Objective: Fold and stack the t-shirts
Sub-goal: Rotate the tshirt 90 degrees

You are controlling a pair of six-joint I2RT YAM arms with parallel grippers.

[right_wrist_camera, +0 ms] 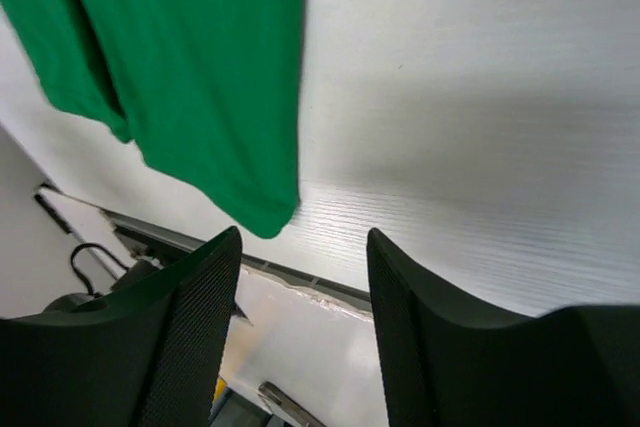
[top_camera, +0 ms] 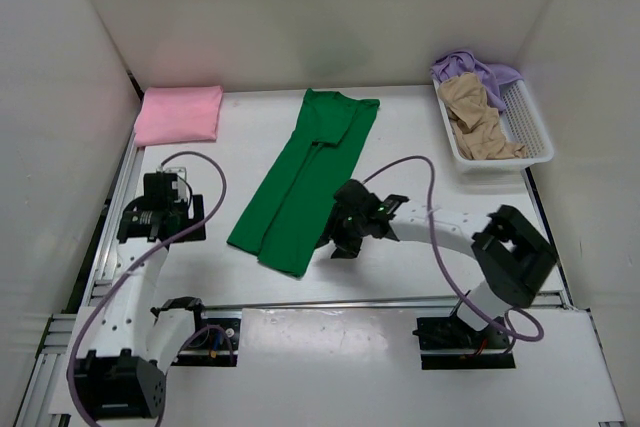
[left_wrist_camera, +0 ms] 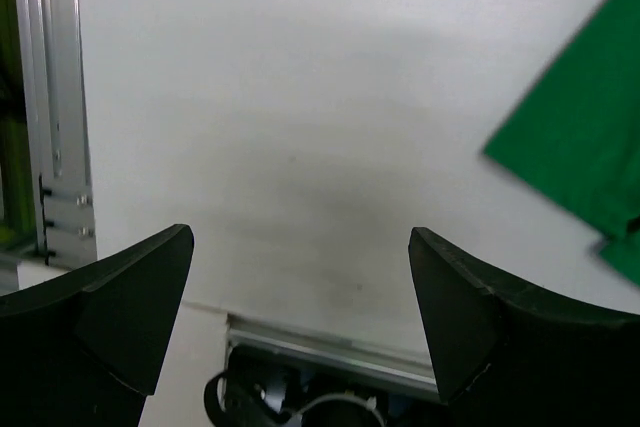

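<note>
Currently catalogued: a dark green cloth t-shirt [top_camera: 300, 182] — laid flat mid-way across the white table [top_camera: 420, 137], folded lengthwise into a long strip. At the far left corner a pink cloth t-shirt [top_camera: 180, 114] is placed, folded square. Crumpled in the white plastic mesh basket [top_camera: 535, 137] at far right are a tan cloth t-shirt [top_camera: 478, 122] and a lavender cloth t-shirt [top_camera: 470, 65]. The jaws of the left gripper [left_wrist_camera: 300, 277] are spread wide over bare table, nothing held. Those of the right gripper [right_wrist_camera: 305, 267] are parted and empty — positioned just beside the strip's near right edge.

Bright even light w/ soft shadows (slight blur, wrist cams)
</note>
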